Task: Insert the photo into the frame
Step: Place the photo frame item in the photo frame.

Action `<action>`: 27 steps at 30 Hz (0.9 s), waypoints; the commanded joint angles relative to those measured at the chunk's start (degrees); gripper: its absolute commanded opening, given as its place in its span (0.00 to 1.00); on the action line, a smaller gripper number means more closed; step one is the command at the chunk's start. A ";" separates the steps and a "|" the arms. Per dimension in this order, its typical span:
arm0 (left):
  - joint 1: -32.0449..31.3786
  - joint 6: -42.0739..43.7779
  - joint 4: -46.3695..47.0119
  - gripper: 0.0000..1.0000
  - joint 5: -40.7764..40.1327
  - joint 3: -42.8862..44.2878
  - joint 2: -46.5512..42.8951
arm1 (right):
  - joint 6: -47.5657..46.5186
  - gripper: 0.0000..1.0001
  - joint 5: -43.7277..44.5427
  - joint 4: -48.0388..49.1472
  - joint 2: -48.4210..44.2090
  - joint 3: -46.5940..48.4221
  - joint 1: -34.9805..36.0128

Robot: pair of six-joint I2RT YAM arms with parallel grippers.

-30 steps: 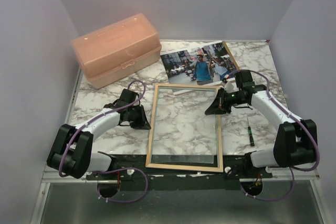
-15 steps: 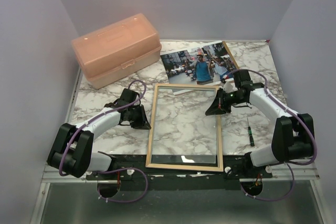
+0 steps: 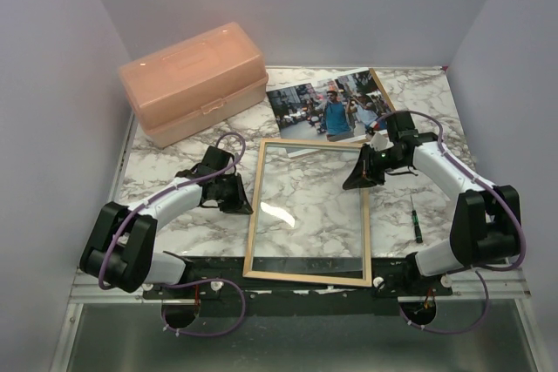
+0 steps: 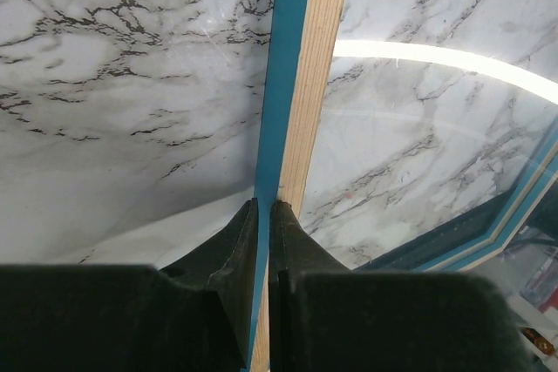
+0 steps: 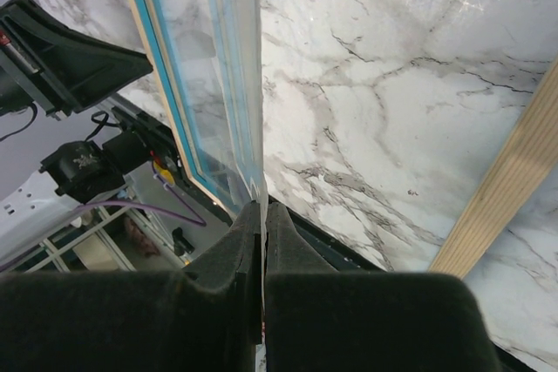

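The frame (image 3: 305,277) lies wood face up in the middle of the table, with a clear pane (image 3: 305,206) in it. My left gripper (image 3: 240,202) is shut on its left rail; in the left wrist view my fingers (image 4: 264,206) pinch the blue-and-wood rail (image 4: 318,58). My right gripper (image 3: 350,184) is at the frame's right side, just inside the rail. In the right wrist view it (image 5: 263,208) is shut on a thin clear edge (image 5: 258,84), which looks like the pane. The photo (image 3: 327,111) lies picture up behind the frame, apart from both grippers.
A peach plastic box (image 3: 196,80) stands at the back left. A brown backing board (image 3: 380,86) lies under the photo. A small green screwdriver (image 3: 416,219) lies right of the frame. Walls close in the table on three sides.
A bright glare has appeared on the pane near the left gripper, and the frame's left side has shifted slightly. Both grippers stay shut in nearly the same places.
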 commanded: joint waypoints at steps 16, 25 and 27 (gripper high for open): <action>-1.56 0.99 -1.96 0.11 -5.59 -0.97 0.65 | 1.41 0.28 3.84 3.42 3.68 0.40 0.88; -1.69 1.20 -4.29 0.11 -6.99 -0.20 -1.26 | 2.44 0.56 8.29 3.96 3.95 -0.94 2.30; -1.69 1.20 -4.55 0.11 -7.17 -0.14 -1.59 | 2.68 0.63 9.17 4.28 4.08 -1.44 2.65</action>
